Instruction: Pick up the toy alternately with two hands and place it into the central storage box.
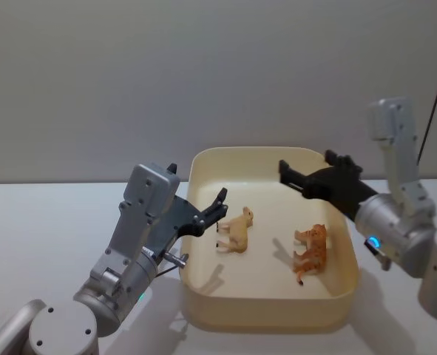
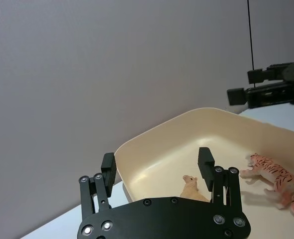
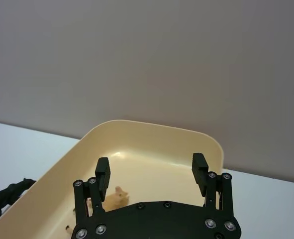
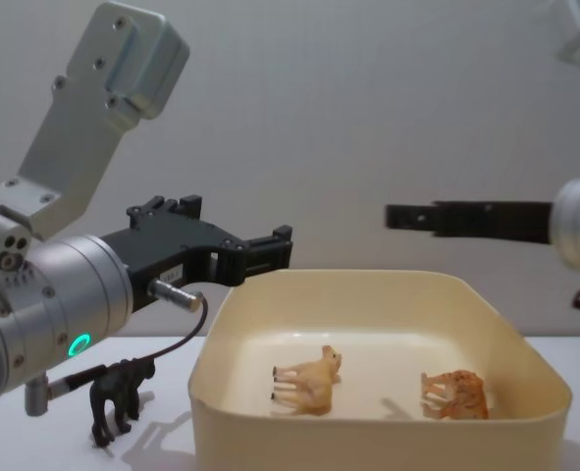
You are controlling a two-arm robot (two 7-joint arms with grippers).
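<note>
— Left claw [image 2: 156, 162]?
— Nearest of all. Spread wide, gripping nothing. Hovers just above the left rim of the box [image 4: 368, 437], prongs aimed inward over it.

— Anything beneath that arm?
— Black animal [image 4: 116, 392], upright on the surface [image 1: 41, 222], just beside the left wall of the box and outside it. Not yet picked up.

— Inside the box?
— Two figures, seemingly on their sides, apart from each other. Tan animal [image 4: 309, 383] left of the middle, striped orange tiger [image 4: 456, 392] toward the right. Touched by neither claw.

— Farther back?
— Right claw [image 3: 150, 165], up over the far right part of the box. Likewise splayed, nothing between the prongs. Well above the toys.

— So how far along?
— Roughly two thirds, judging from the views: two in, one out. Probably one pick left, the black animal, then a lift over the rim and a release inside.

— Which claw for that?
— Left, most likely, with the toy on that side and almost under the arm. Needs a pull back and a descent first: aimed past the toy at present, not at it.

— Any other toys outside?
— Cannot tell for the patch hidden behind the left arm in the head view.
</note>
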